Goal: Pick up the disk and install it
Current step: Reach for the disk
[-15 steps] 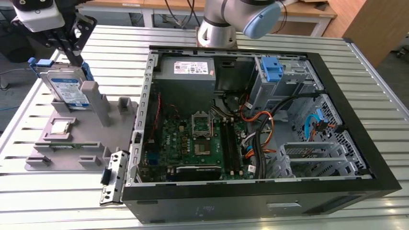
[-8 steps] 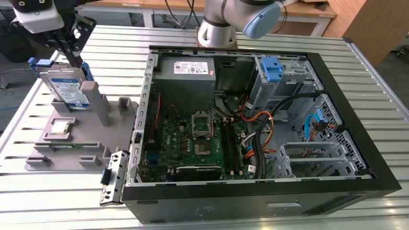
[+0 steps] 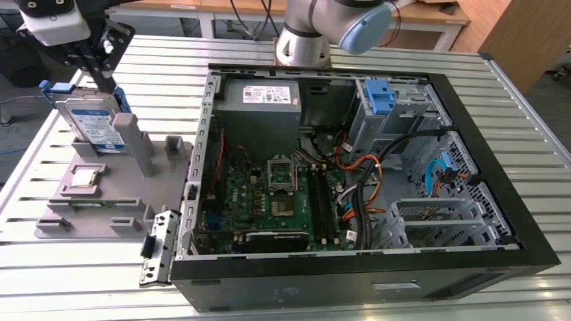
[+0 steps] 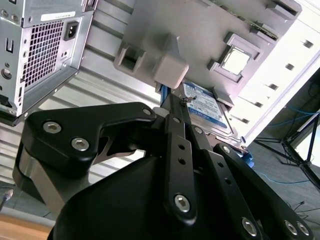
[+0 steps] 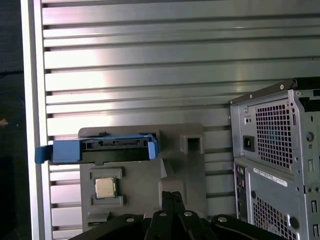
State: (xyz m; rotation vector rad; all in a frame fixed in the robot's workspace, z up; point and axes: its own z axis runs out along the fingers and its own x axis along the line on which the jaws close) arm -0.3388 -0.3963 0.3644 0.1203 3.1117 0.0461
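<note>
Second wrist view puts the black two-fingered gripper [image 4: 179, 102] nearest, its fingers drawn narrow together with nothing between them, tips just beside the blue-bracketed edge of the rectangular silver metal disk [image 4: 207, 107]. That disk stands upright in a slot of the grey plastic fixture plate [image 4: 200, 30] on the slatted aluminium table [image 3: 357, 50]. The open black computer case [image 3: 357, 264] lies farther off.

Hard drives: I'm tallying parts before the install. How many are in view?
1. The disk stands on edge in the grey fixture at the exterior view's left, outside the computer case. The case's bays may hide others.
</note>
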